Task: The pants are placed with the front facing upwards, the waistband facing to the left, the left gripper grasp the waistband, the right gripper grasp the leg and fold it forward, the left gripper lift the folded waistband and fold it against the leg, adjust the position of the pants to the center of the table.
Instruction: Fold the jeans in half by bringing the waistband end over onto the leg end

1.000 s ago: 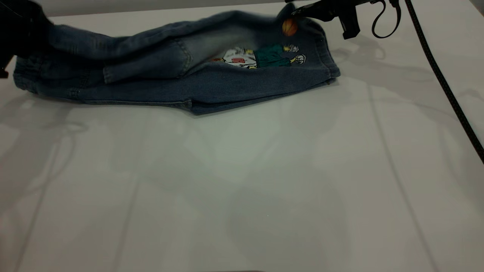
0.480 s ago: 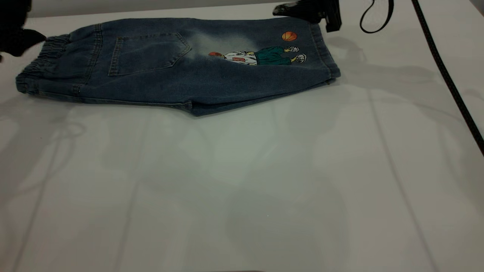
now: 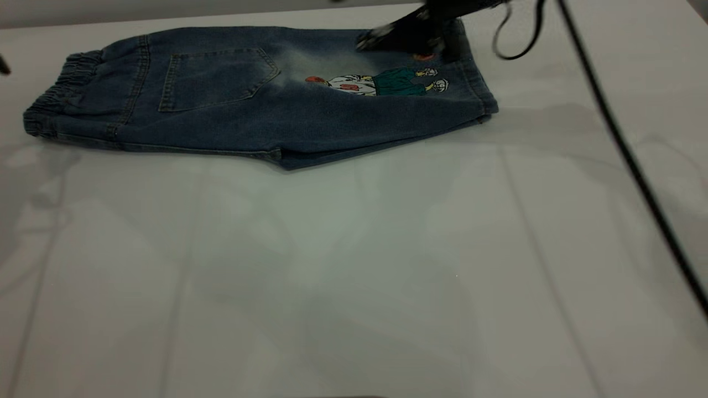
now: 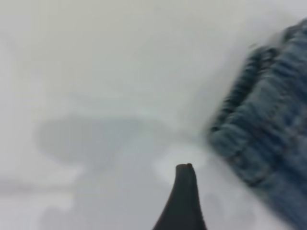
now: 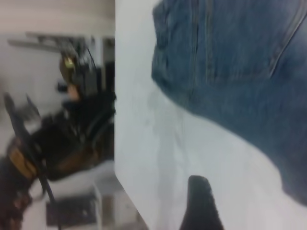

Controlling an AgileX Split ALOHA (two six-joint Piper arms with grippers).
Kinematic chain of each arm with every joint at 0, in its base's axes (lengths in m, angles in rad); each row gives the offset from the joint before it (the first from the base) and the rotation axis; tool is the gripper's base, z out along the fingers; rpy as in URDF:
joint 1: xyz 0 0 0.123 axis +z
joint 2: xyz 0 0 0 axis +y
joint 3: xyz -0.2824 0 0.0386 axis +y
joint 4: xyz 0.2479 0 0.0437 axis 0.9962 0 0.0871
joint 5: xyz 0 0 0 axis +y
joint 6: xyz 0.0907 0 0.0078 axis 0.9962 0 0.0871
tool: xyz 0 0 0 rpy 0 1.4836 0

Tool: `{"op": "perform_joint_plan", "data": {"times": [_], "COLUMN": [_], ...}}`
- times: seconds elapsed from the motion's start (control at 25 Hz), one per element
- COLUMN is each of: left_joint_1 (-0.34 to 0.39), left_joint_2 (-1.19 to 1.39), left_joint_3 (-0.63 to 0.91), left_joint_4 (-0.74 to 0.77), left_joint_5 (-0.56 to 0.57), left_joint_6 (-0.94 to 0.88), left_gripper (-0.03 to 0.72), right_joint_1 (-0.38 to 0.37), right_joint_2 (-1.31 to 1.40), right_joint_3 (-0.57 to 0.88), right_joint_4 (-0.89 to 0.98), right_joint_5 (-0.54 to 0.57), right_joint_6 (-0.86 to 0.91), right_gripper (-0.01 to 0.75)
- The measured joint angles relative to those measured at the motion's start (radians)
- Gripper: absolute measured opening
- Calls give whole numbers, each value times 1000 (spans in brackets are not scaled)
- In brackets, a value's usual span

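The blue denim pants (image 3: pixel 265 105) lie flat at the far side of the white table (image 3: pixel 354 265), folded lengthwise, patch pocket and cartoon print (image 3: pixel 381 83) facing up. The ruched waistband (image 3: pixel 52 97) is at the left end and also shows in the left wrist view (image 4: pixel 259 120). My right gripper (image 3: pixel 387 37) hovers over the leg end beside the print, open and holding nothing; one black finger (image 5: pixel 201 201) shows above bare table next to the denim (image 5: pixel 240 62). My left gripper is off to the left of the waistband, open, with one finger (image 4: pixel 184 196) over bare table.
A black braided cable (image 3: pixel 625 149) runs from the right arm down across the table's right side. The right wrist view shows the table's edge (image 5: pixel 115 96) with dark equipment (image 5: pixel 67 134) beyond it. The near half of the table holds nothing but faint shadows.
The raised half of the pants has come down flat onto the other leg. Both grippers have let go; the left one has drawn off to the left, the right one has swung left over the leg end.
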Motion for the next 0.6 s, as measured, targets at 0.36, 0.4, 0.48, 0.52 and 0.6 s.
{"op": "perform_joint_plan", "data": {"times": [0.36, 0.4, 0.48, 0.52, 0.6], "left_joint_1": [1, -3, -18, -27, -46], "left_joint_2": [98, 98, 94, 90, 77], "left_joint_3": [-116, -116, -117, -117, -118], "left_joint_4": [18, 29, 77, 107, 154], "left_joint_5": [91, 91, 99, 107, 144], "left_joint_6": [0, 10, 49, 72, 110], "left_gripper": [559, 554, 545, 540, 534], "right_joint_1": [60, 60, 60, 60, 60], "right_joint_2": [0, 0, 0, 0, 0], "right_joint_3": [0, 0, 0, 0, 0], "right_joint_4": [-36, -41, -48, -49, -53], "right_joint_5": [-17, -19, -25, -27, -29], "right_joint_6": [-5, -4, -4, -4, -4], "right_gripper": [417, 417, 417, 417, 417]}}
